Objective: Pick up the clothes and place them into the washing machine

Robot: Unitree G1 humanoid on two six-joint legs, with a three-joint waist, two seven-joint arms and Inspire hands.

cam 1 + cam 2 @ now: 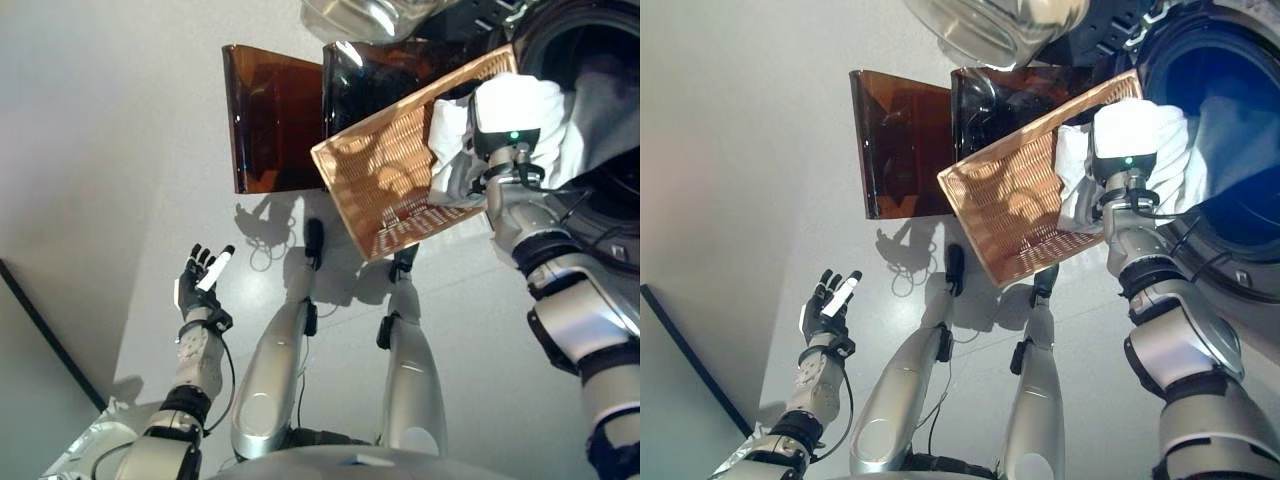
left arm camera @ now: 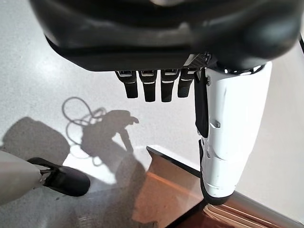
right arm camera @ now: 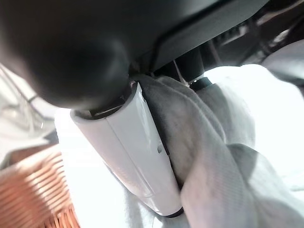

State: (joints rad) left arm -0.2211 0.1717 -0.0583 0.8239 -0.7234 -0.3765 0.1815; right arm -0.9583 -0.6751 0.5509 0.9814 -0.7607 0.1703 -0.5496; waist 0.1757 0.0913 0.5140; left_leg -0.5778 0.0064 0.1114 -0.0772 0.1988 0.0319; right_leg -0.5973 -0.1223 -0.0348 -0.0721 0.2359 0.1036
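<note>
Mostly hidden, the right hand (image 3: 137, 156) shows only its white-covered thumb, pressed into a bunched white garment (image 1: 520, 105) that it holds up at the mouth of the washing machine (image 1: 1230, 130); cloth wraps the fingers, so how tightly they curl cannot be read, though the thumb clearly pinches the fabric. That garment is soft and creased, greyish in its folds, and it hangs against the far edge of a wicker basket (image 1: 385, 185) while spilling toward the drum's dark round opening. Grey cloth lies inside the drum, its outline hard to separate from the held piece. A pale, glassy door (image 1: 990, 25) is cut off by the upper edge of the head views.

The basket is rectangular, woven in close reddish-brown ribs, and tilted so its open inside faces the camera (sun patches dapple its floor). Behind it stand two translucent amber-brown panels (image 1: 270, 120), flat and glossy, the right one's lower end hidden by the basket.

The left hand (image 1: 200, 275) hovers low over the floor, well apart from everything, fingers straight and spread, holding nothing.

The floor (image 1: 120, 180) is smooth, pale grey and faintly speckled.
</note>
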